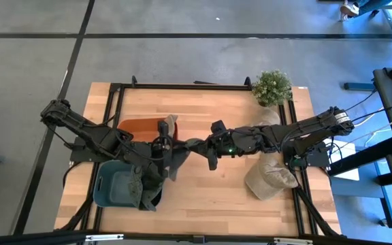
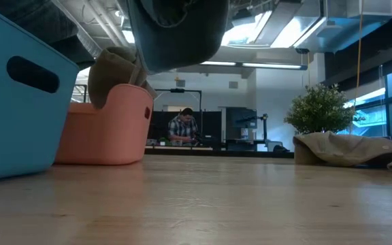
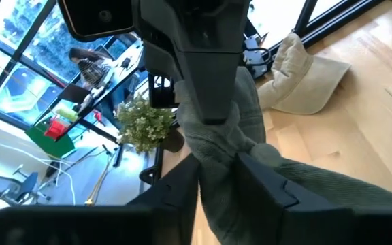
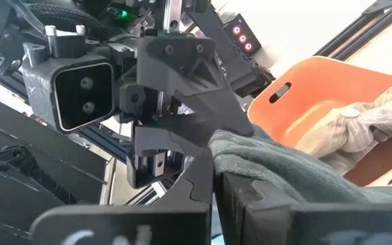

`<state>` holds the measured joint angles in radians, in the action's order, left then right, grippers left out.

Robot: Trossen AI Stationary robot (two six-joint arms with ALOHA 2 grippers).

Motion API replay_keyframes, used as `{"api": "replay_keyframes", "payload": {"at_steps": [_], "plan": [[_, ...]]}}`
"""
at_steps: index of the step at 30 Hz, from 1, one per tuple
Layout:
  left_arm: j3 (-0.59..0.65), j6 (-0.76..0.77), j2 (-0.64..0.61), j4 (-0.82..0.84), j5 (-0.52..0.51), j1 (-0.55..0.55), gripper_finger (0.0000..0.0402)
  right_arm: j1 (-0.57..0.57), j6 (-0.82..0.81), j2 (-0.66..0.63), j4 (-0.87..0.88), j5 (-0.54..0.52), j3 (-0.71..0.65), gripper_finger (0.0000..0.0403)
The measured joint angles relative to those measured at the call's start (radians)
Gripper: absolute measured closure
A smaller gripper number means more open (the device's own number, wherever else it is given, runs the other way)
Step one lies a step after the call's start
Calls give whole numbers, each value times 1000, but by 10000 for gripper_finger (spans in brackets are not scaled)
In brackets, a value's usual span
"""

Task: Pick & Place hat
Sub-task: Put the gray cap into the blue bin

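We see the grey-green hat [image 1: 182, 151] held in the air over the table [image 1: 209, 197], just beside the orange bin [image 1: 138, 128] on the side toward the plant [image 1: 272, 87]. The right gripper [image 1: 211, 151] is clamped on one end of it, fingers tight on the cloth (clear in its wrist view). The left gripper [image 1: 163, 144] meets it from the bin side, its fingers [image 3: 182, 187] straddling the fabric; we cannot tell whether they pinch it. A beige hat [image 1: 169, 124] drapes over the orange bin's rim. The blue bin [image 1: 118, 187] sits just beside the orange bin, holding an olive hat [image 1: 133, 185]. Two tan hats [image 1: 269, 178] lie well apart from it, near the plant side.
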<state>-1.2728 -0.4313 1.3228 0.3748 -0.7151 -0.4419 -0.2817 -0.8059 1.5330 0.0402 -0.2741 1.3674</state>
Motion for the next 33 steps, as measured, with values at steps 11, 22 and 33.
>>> {"api": "replay_keyframes", "payload": {"at_steps": [11,22,33], "plan": [[0,0,0,-14,1,-1,395,0,52,0,0,0,0,393],[-83,62,-10,0,25,-9,398,3,258,-37,-42,85,56,309],[-352,440,-11,458,74,-29,398,3,483,-132,87,81,154,214]]}}
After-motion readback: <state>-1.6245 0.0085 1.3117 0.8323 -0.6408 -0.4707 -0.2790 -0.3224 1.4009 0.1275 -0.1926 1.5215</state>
